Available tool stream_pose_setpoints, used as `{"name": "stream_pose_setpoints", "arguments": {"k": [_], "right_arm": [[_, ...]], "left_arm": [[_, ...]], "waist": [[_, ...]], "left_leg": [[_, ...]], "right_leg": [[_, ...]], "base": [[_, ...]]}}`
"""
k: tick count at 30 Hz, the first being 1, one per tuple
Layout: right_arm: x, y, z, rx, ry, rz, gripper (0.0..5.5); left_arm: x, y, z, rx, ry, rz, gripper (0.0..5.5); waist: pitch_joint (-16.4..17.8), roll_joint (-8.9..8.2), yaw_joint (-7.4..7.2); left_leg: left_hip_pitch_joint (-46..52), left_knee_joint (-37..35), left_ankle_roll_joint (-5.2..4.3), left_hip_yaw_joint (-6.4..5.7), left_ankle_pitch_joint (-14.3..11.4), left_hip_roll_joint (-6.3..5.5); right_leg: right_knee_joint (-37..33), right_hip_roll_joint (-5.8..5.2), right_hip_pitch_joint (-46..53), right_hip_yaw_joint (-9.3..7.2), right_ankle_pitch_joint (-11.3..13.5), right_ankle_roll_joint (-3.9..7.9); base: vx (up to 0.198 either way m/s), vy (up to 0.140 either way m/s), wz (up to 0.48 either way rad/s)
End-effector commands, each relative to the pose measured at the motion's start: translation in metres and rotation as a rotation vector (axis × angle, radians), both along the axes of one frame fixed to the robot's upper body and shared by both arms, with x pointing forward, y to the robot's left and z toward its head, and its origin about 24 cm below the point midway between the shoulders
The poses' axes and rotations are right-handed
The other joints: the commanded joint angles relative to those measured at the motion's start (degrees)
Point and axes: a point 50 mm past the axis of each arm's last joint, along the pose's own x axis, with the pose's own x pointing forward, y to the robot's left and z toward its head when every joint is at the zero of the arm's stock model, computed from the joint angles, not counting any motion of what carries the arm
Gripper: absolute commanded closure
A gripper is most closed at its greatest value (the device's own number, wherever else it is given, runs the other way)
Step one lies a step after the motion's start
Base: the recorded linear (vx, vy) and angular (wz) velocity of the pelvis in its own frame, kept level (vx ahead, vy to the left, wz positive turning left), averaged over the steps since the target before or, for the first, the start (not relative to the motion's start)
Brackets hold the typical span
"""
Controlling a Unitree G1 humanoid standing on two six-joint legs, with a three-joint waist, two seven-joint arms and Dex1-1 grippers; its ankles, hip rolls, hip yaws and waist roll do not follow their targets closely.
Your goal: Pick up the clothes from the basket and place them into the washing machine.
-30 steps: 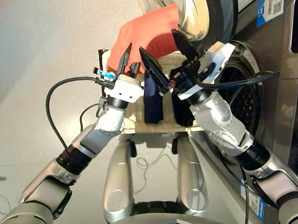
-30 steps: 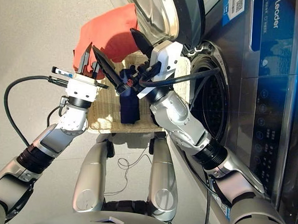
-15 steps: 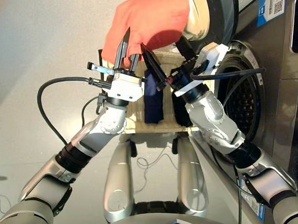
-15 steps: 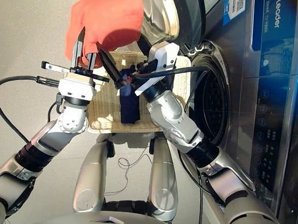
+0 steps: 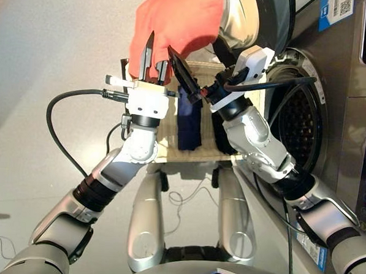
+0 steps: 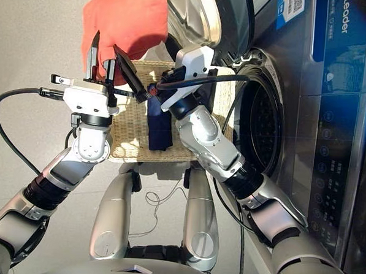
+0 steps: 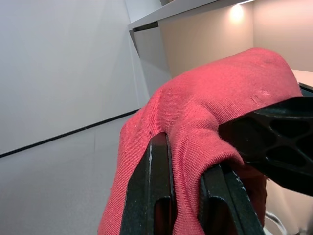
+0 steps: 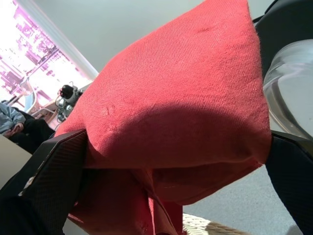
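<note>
The coral-red garment (image 5: 180, 23) is being held up high in front of the open glass door (image 6: 198, 18) of the washing machine (image 6: 307, 119), well above the cream wicker basket (image 6: 130, 143). It's being pinched by the left gripper only: the left gripper (image 5: 151, 58) is closed on a fold near its lower left edge, with the fingers (image 7: 156, 191) clamped tight around the cloth in the left wrist view, and the right gripper (image 5: 196, 67) is spread wide with the cloth bunched between its two fingers (image 8: 54, 171), so it's not yet gripping the same red piece. The navy garment (image 5: 188, 122) is being left lying in the basket as a narrow strip, and the black garment (image 5: 223, 136) beside it is mostly being hidden by the right arm (image 5: 262, 147). The round drum opening (image 5: 300, 125) is being partly blocked by that arm and by a black cable (image 5: 284, 86) running across it. Another black cable (image 5: 66, 131) is looping off the left wrist. The basket is being carried on some low stand that can't be made out, over a plain pale grey floor (image 5: 46, 50), lit by strong sunlight.
</note>
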Motion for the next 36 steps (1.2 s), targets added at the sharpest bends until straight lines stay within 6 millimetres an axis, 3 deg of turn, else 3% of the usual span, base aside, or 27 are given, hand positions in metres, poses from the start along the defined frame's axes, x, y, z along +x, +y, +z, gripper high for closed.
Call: {"name": "stream_pose_setpoints", "arguments": {"k": [1, 4, 5, 7, 8, 9, 23, 30, 31, 32, 34, 36], "right_arm": [[-0.019, 0.006, 0.043, 0.111, -0.171, 0.063, 0.0], [-0.024, 0.006, 0.047, 0.136, -0.186, 0.086, 0.0], [-0.024, 0.005, 0.047, 0.143, -0.187, 0.09, 0.84], [-0.025, 0.006, 0.048, 0.151, -0.187, 0.093, 3.24], [-0.025, 0.006, 0.048, 0.151, -0.187, 0.093, 3.67], [-0.025, 0.006, 0.049, 0.146, -0.198, 0.093, 5.5], [-0.025, 0.001, 0.054, 0.161, -0.287, -0.018, 5.5], [-0.013, -0.008, 0.04, 0.172, -0.25, -0.145, 5.5], [-0.007, -0.012, 0.034, 0.165, -0.235, -0.205, 5.5], [-0.004, -0.015, 0.031, 0.146, -0.243, -0.26, 5.5], [0.0, -0.019, 0.027, 0.117, -0.253, -0.334, 5.5], [0.017, -0.032, 0.011, 0.065, -0.223, -0.509, 5.5]], "left_arm": [[-0.042, -0.03, 0.032, 0.005, -0.232, -0.258, 5.5], [-0.041, -0.031, 0.029, 0.034, -0.221, -0.253, 5.5], [-0.04, -0.031, 0.027, 0.043, -0.216, -0.253, 5.5], [-0.039, -0.03, 0.026, 0.058, -0.204, -0.256, 5.5], [-0.039, -0.03, 0.026, 0.058, -0.204, -0.256, 5.5], [-0.039, -0.03, 0.025, 0.065, -0.197, -0.265, 5.5], [-0.037, -0.033, 0.019, 0.095, -0.166, -0.29, 5.5], [-0.037, -0.036, 0.012, 0.11, -0.132, -0.312, 5.5], [-0.036, -0.036, 0.009, 0.118, -0.117, -0.314, 3.11], [-0.036, -0.035, 0.008, 0.124, -0.112, -0.316, 0.0], [-0.035, -0.035, 0.007, 0.137, -0.105, -0.318, 0.0], [-0.035, -0.034, 0.004, 0.135, -0.072, -0.354, 0.0]], "waist": [[-0.8, 1.42, 0.63], [-0.8, 1.39, 0.6], [-0.8, 1.38, 0.58], [-0.8, 1.45, 0.56], [-0.8, 1.43, 0.56], [-0.8, 1.5, 0.53], [-0.8, 2.14, 0.55], [-0.8, 2.62, 0.51], [-0.8, 2.77, 0.48], [-0.8, 2.82, 0.52], [-0.8, 2.96, 0.52], [-0.8, 3.47, 0.69]], "left_leg": [[-1.1, 0.3, 0.08, -1.65, -0.2, -2.27], [-1.1, 0.5, 0.13, -1.62, -0.2, -2.29], [-1.1, 0.6, 0.16, -1.64, -0.3, -2.3], [-1.0, 0.6, 0.17, -1.64, -0.3, -2.36], [-1.0, 0.6, 0.17, -1.63, -0.3, -2.36], [-0.9, 0.6, 0.18, -1.68, -0.3, -2.42], [-1.5, 1.4, 0.27, -2.0, -0.6, -2.43], [-2.0, 1.9, 0.23, -2.18, -0.8, -2.41], [-2.0, 2.0, 0.22, -2.24, -0.8, -2.42], [-2.1, 2.1, 0.22, -2.26, -0.9, -2.39], [-2.3, 2.4, 0.25, -2.32, -1.0, -2.38], [-2.8, 3.4, 0.39, -2.7, -1.3, -2.32]], "right_leg": [[1.8, -1.93, -0.7, 1.21, -2.0, 4.26], [2.0, -1.93, -0.7, 1.31, -2.0, 4.26], [2.1, -1.89, -0.7, 1.37, -2.0, 4.24], [2.1, -1.89, -0.6, 1.38, -2.1, 4.21], [2.1, -1.89, -0.6, 1.39, -2.1, 4.21], [2.2, -1.86, -0.6, 1.42, -2.1, 4.19], [2.7, -1.79, -1.0, 1.72, -2.4, 4.1], [3.0, -1.83, -1.1, 1.61, -2.7, 4.02], [3.0, -1.85, -1.1, 1.6, -2.7, 4.01], [3.0, -1.85, -1.1, 1.58, -2.8, 4.01], [3.2, -1.8, -1.3, 1.65, -2.9, 3.98], [3.9, -1.74, -1.5, 1.77, -3.2, 3.77]], "base": [[0.0, 0.0, 0.0], [0.0, 0.0, 0.0], [0.0, 0.0, 0.0], [0.0, 0.0, 0.0], [0.0, 0.0, 0.0], [0.0, 0.0, 0.0], [0.0, 0.0, 0.0], [0.0, 0.0, 0.0], [0.0, 0.0, 0.0], [0.0, 0.0, 0.0], [0.0, 0.0, 0.0], [0.0, 0.0, 0.0]]}}
